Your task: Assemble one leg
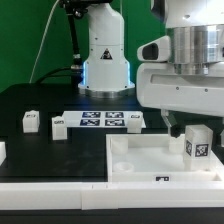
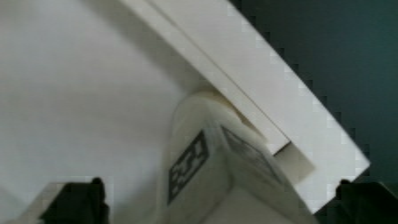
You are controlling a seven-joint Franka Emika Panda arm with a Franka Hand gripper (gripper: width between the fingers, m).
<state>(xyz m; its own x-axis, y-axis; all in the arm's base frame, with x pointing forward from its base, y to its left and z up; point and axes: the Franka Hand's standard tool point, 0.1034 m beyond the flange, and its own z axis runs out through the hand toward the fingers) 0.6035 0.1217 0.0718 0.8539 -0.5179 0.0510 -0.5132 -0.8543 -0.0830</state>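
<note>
A leg point(image 1: 197, 143), a small white post with a black-and-white tag, stands upright in the near right corner of the white square tray point(image 1: 150, 163). My gripper point(image 1: 190, 126) hangs just above it. In the wrist view the leg point(image 2: 222, 165) lies between my two dark fingertips point(image 2: 75, 200), which stand wide apart and clear of it on both sides. The gripper point(image 2: 210, 205) is open and holds nothing. The tray's raised rim point(image 2: 231, 70) runs beside the leg.
Two more small white legs point(image 1: 30, 121) point(image 1: 59, 126) sit on the black table at the exterior view's left, and another point(image 1: 135, 119) by the marker board point(image 1: 100, 120). The robot base point(image 1: 105, 55) stands behind. A white part point(image 1: 2, 151) shows at the left edge.
</note>
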